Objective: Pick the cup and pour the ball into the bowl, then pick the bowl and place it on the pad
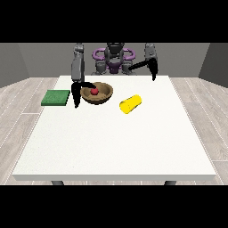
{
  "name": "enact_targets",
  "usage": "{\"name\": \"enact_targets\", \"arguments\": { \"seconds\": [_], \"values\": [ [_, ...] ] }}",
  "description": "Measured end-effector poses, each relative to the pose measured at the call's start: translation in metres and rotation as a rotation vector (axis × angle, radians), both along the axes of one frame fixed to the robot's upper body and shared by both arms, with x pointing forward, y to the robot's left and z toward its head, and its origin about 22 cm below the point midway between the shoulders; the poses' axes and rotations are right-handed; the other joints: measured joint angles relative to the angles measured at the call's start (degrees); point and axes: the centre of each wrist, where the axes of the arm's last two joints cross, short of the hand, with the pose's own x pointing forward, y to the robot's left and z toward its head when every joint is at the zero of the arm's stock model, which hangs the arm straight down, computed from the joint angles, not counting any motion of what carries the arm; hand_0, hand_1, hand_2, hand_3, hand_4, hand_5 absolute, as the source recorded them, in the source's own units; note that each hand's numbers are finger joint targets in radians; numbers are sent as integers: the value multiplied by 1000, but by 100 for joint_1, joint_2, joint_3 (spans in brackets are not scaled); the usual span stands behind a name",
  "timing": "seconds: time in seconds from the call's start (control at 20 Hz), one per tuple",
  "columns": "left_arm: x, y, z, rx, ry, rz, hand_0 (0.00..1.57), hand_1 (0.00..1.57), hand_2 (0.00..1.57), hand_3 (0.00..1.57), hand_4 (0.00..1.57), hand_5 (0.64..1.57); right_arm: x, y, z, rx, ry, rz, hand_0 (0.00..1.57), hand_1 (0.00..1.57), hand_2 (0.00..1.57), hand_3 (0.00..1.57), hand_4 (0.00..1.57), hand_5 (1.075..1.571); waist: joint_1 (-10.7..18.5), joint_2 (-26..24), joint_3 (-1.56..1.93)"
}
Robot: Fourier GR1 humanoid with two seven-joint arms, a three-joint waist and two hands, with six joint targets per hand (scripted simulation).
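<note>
A brown bowl [101, 95] stands on the white table [116, 142] at the back left, with a red ball [94, 91] inside it. At the bowl's left rim is the hand at the view's left [77, 92]. Its fingers point straight down beside the outer wall and its thumb arches over the rim, so the hand looks open. A yellow cup [130, 103] lies on its side to the right of the bowl. A green pad [56, 97] lies flat left of the bowl, near the table's left edge. The hand at the view's right [153, 70] hangs raised at the back, open and holding nothing.
The robot's torso [114, 60] stands behind the table's far edge. The table's front half stretches towards the camera. The pad sits close beside the arm at the view's left.
</note>
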Motion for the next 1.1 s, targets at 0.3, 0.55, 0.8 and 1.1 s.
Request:
{"name": "enact_targets", "arguments": {
  "seconds": [0.3,0.55,0.8,1.1],
  "values": [
    [-4,14,-16,1,47,32,0,0,0,0,0,1565,9,31,1,19,89,43,0,0,0,0,354,1546,-102,-246,68],
    [1,23,1,-9,19,15,0,0,0,0,0,1568,4,23,-4,-62,126,-4,1571,1571,1571,1571,1045,1553,-5,-148,-10],
    [1,31,-1,-14,30,19,0,0,0,0,0,1570,6,18,-2,-164,209,-50,1571,1571,1571,1571,1029,1550,49,-258,-30],
    [-2,62,-23,-36,87,71,0,0,0,0,0,1570,14,28,6,-235,367,-38,1571,1571,1571,1571,1028,1554,-164,-544,49]
  ]
}}
